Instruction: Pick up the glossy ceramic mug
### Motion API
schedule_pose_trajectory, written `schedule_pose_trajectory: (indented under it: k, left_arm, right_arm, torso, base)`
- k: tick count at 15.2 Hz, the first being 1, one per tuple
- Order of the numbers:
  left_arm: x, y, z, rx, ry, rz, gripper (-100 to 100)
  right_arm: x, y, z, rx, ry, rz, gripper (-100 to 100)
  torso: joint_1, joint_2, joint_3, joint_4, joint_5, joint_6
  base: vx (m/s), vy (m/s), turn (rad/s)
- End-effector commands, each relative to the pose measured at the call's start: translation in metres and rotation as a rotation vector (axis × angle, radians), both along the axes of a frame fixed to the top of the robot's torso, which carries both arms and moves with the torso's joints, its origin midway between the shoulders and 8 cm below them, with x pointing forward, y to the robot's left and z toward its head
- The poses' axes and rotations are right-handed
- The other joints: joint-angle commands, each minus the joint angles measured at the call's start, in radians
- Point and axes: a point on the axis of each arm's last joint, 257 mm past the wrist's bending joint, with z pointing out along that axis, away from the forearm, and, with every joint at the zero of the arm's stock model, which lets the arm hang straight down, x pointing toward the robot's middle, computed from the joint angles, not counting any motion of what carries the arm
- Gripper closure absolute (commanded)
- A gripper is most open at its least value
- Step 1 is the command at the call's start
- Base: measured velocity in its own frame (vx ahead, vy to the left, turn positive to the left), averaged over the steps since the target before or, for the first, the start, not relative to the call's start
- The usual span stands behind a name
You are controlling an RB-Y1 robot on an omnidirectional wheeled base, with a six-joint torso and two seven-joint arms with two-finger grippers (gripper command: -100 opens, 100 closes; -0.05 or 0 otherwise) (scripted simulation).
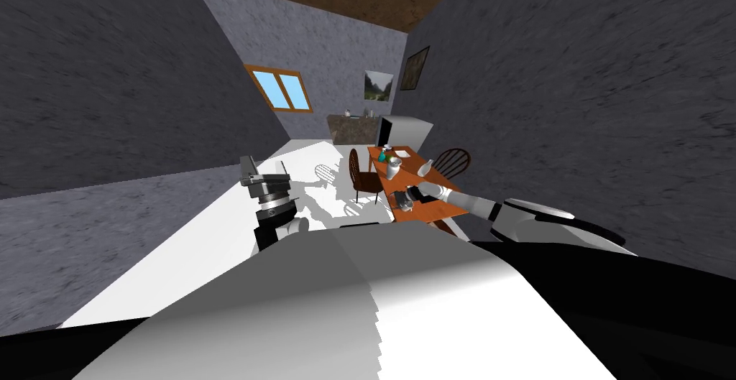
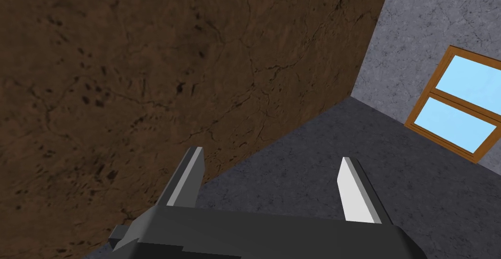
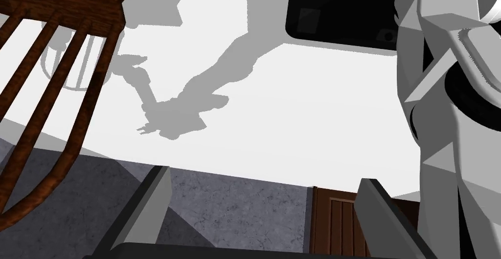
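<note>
An orange table [image 1: 438,210] stands ahead, a little to the right, and carries several small white vessels. Among them are a jug [image 1: 390,169], another jug [image 1: 425,169] and a small cup-like piece [image 1: 388,147] at the far end. I cannot tell which one is the mug. My right gripper [image 1: 404,200] is stretched out over the table's near end. In the right wrist view that gripper [image 3: 264,177] stands open and empty, looking at white floor [image 3: 303,104]. My left gripper [image 1: 266,165] is raised at my left side, and it [image 2: 271,154] is open and empty.
A brown chair [image 1: 363,174] stands at the table's left side, and its back [image 3: 58,75] is close to my right hand. Another chair [image 1: 453,160] stands at the right side. A counter [image 1: 352,128] and a white box [image 1: 410,131] line the far wall. Grey walls close in on both sides.
</note>
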Motion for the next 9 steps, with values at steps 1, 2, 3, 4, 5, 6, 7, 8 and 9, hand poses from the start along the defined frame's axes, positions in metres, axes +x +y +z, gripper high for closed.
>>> schedule_pose_trajectory:
  k: [1,2,3,4,5,6,7,8,9]
  left_arm:
    - [0.000,0.000,0.000,0.000,0.000,0.000,0]
    - [0.000,0.000,0.000,0.000,0.000,0.000,0]
    - [0.000,0.000,0.000,0.000,0.000,0.000,0]
    - [0.000,0.000,0.000,0.000,0.000,0.000,0]
    - [0.000,0.000,0.000,0.000,0.000,0.000,0]
    - [0.000,0.000,0.000,0.000,0.000,0.000,0]
    - [0.000,0.000,0.000,0.000,0.000,0.000,0]
    - [0.000,0.000,0.000,0.000,0.000,0.000,0]
    - [0.000,0.000,0.000,0.000,0.000,0.000,0]
  right_arm:
    - [-0.001,-0.032,-0.011,-0.092,0.000,0.013,-100]
    - [-0.001,-0.034,-0.012,-0.100,-0.003,0.018,-100]
    - [-0.003,-0.058,-0.018,-0.164,0.002,0.027,-100]
    - [-0.003,-0.062,-0.020,-0.178,-0.001,0.032,-100]
    - [-0.006,-0.086,-0.025,-0.236,0.008,0.038,-100]
    - [-0.006,-0.088,-0.026,-0.248,0.003,0.046,-100]
    - [-0.010,-0.110,-0.031,-0.303,0.014,0.055,-100]
    - [-0.010,-0.112,-0.032,-0.311,0.011,0.061,-100]
    - [-0.015,-0.131,-0.037,-0.362,0.023,0.074,-100]
  torso:
    - [0.000,0.000,0.000,0.000,0.000,0.000]
    - [0.000,0.000,0.000,0.000,0.000,0.000]
    - [0.000,0.000,0.000,0.000,0.000,0.000]
    - [0.000,0.000,0.000,0.000,0.000,0.000]
    - [0.000,-0.001,0.000,0.000,0.000,0.000]
    - [0.001,-0.001,-0.001,0.000,0.000,0.000]
    - [0.000,-0.001,-0.001,0.000,0.000,0.000]
    - [0.000,-0.001,-0.001,0.000,0.000,0.000]
    - [0.000,-0.001,0.000,0.000,0.000,0.000]
  base:
    - [0.063,-0.008,0.022]
    - [0.066,-0.007,0.024]
    - [0.084,0.001,0.045]
    - [0.087,0.006,0.036]
    - [0.096,0.007,0.038]
    - [0.090,0.000,0.029]
    - [0.087,-0.004,0.038]
    - [0.080,-0.010,0.025]
    - [0.082,-0.016,0.031]
